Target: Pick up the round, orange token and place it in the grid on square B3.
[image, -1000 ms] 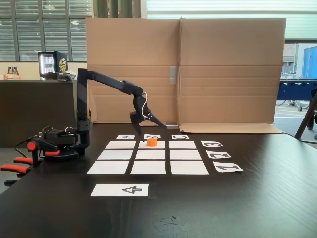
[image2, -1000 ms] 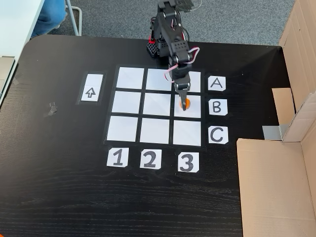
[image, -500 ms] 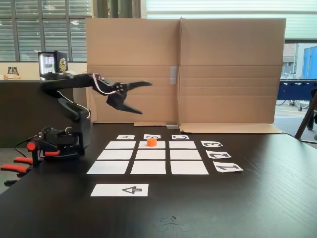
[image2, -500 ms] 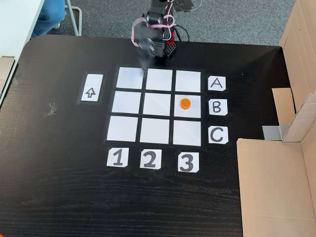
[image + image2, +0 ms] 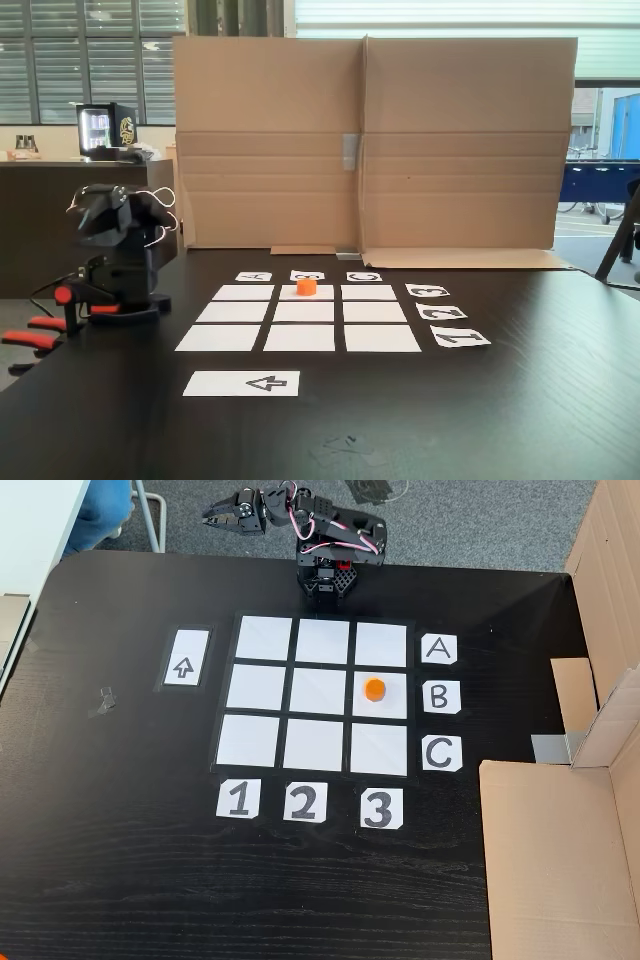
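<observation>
A dark tabletop (image 5: 120, 880) carries the grid (image 5: 322, 696), nine white squares with letter cards A, B, C along one side and number cards 1, 2, 3 along another. The token (image 5: 374, 689), small and orange, sits flat inside square B3 (image 5: 381, 706), slightly off its centre, in line with card B and card 3; in a fixed view from table height it shows in the far middle cell (image 5: 306, 286). The arm is folded over its base at the tabletop's edge, well apart from the grid. Its tool (image 5: 211, 518) points out past the edge and holds nothing; its fingers seem slightly apart, though it is too small to be sure. The task looks done. The main risk is any new reach across the grid, which could nudge the light token out of its square.
</observation>
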You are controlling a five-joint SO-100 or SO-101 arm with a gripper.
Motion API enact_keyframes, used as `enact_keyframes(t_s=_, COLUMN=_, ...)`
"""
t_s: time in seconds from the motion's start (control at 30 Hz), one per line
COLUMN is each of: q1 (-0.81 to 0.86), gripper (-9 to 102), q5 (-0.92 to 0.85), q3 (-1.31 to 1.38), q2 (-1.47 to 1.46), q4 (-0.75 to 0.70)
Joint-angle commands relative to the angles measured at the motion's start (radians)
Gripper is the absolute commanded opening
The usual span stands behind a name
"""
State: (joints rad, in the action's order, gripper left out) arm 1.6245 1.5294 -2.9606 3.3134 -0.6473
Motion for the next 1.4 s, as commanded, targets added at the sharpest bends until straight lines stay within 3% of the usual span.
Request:
enact_keyframes(t_s=0.0, q1=0.087, gripper=-1, q5=-0.057, q3=-0.012, q2=0.015, q4=-0.074)
enact_keyframes(t_s=1.37, q1=0.052, gripper=-1, q5=-0.078, q3=-0.092, q2=0.015, q4=-0.061)
